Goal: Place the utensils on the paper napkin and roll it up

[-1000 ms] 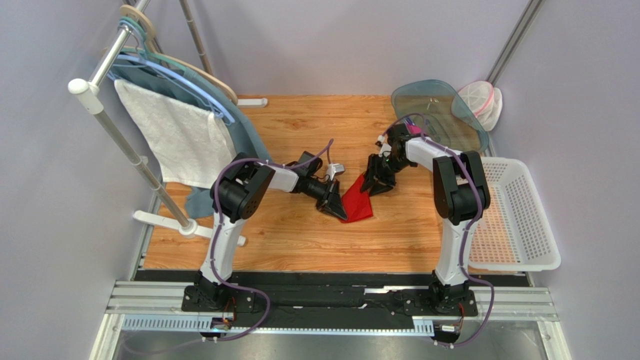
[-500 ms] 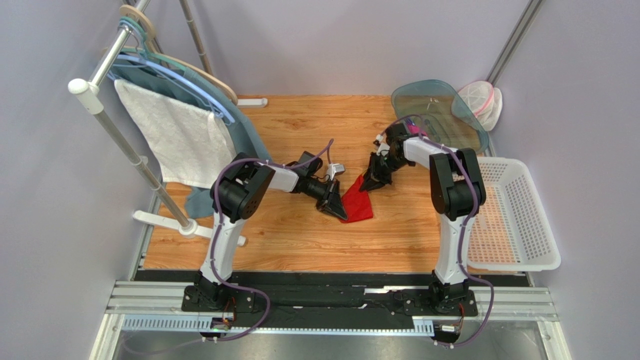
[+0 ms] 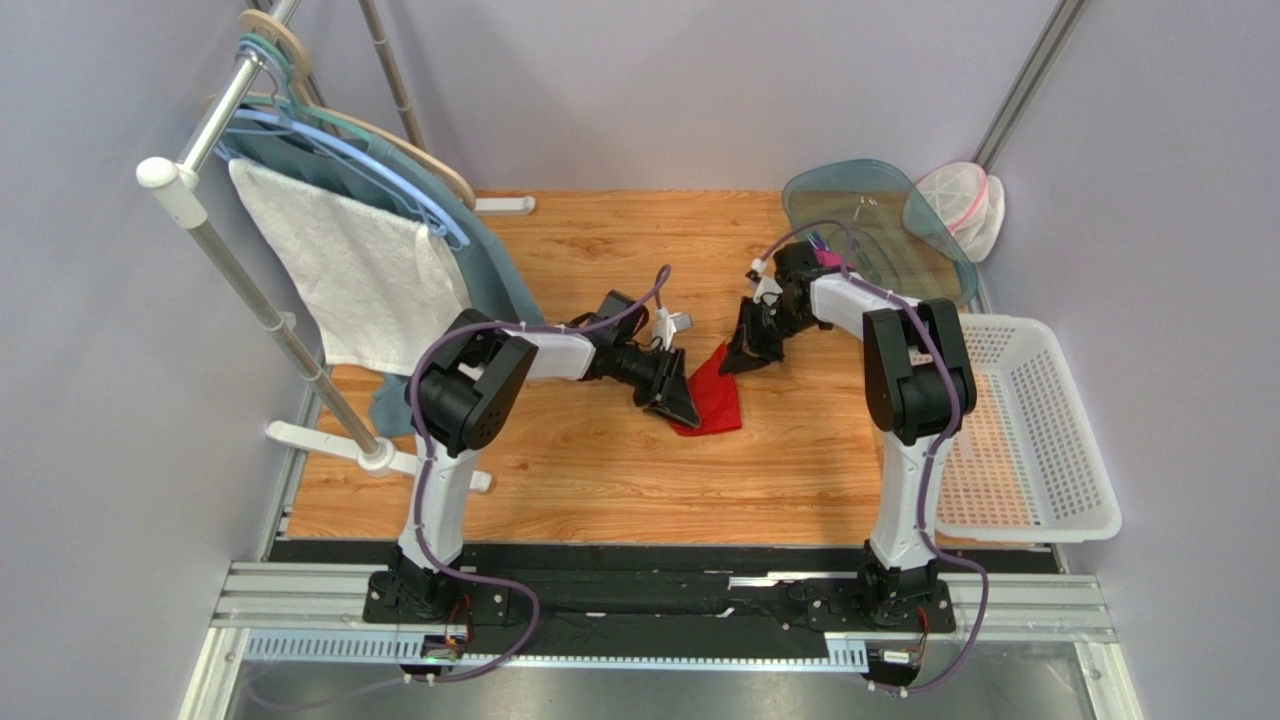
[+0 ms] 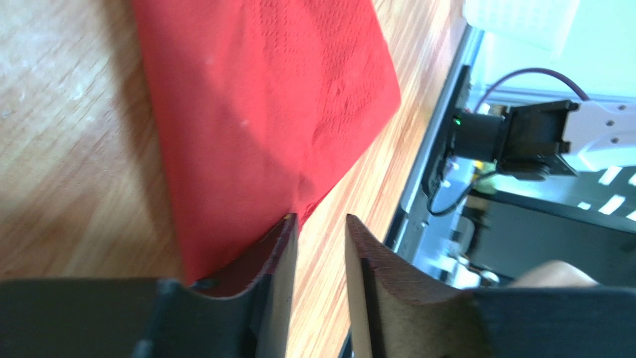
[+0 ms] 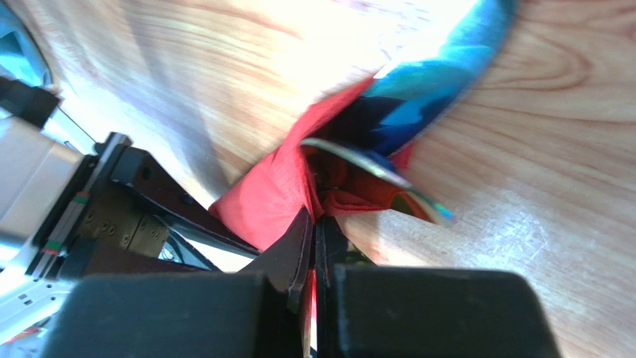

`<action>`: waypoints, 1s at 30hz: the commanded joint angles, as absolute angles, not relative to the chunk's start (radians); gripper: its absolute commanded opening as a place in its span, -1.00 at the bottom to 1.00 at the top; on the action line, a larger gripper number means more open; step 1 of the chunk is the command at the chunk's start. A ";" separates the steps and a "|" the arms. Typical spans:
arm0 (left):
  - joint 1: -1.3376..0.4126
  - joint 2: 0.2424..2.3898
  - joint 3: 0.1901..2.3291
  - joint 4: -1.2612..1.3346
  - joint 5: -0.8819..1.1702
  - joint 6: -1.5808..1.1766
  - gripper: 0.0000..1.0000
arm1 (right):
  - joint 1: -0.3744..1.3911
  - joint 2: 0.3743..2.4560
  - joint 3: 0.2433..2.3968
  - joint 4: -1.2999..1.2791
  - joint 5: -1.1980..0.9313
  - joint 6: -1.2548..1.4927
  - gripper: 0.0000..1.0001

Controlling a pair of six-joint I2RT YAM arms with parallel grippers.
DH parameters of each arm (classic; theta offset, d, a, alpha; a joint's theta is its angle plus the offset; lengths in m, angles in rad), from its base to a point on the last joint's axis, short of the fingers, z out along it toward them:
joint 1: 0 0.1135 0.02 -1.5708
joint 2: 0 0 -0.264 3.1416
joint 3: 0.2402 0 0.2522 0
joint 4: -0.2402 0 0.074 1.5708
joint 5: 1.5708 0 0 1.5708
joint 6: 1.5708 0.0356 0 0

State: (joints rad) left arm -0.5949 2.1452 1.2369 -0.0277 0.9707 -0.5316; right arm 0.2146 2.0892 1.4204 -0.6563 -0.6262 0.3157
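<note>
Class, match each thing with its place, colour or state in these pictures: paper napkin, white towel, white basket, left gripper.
Things:
1 paper napkin
2 white towel
3 white basket
4 left gripper

Place, colour or state:
A hanging, far left
B jaws apart
C red, in the middle
D far right

Pairs: 1-C, 2-A, 3-D, 4-B

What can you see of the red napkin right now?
The red paper napkin is thin, finely embossed and folded into a rumpled wedge on the wooden table. The right gripper is shut, pinching its bunched corner, where a shiny utensil pokes out. The left gripper, open, has one finger over its opposite edge.
</note>
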 commanded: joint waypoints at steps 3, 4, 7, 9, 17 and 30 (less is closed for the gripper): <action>-0.624 1.991 1.261 -0.034 0.836 -0.430 -0.08 | 0.212 1.965 1.424 -0.620 -0.663 0.250 -1.00; -0.627 1.965 1.259 -0.040 0.812 -0.419 -0.04 | 0.210 1.959 1.424 -0.624 -0.667 0.241 -1.00; -0.646 1.921 1.266 -0.066 0.773 -0.376 0.15 | 0.204 1.945 1.419 -0.632 -0.669 0.227 -1.00; -0.649 1.892 1.273 -0.083 0.756 -0.365 0.17 | 0.203 1.936 1.414 -0.634 -0.670 0.216 -1.00; -0.649 1.752 1.330 -0.117 0.651 -0.253 0.22 | 0.201 1.873 1.442 -0.650 -0.738 0.167 -1.00; -0.644 1.456 1.366 -0.125 0.393 -0.032 0.69 | 0.201 1.741 1.545 -0.791 -0.882 0.009 -1.00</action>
State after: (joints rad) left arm -0.6472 1.5959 1.4048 -0.1780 0.5049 -0.1066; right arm 0.2062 1.8351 1.4651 -0.7506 -0.7765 0.0860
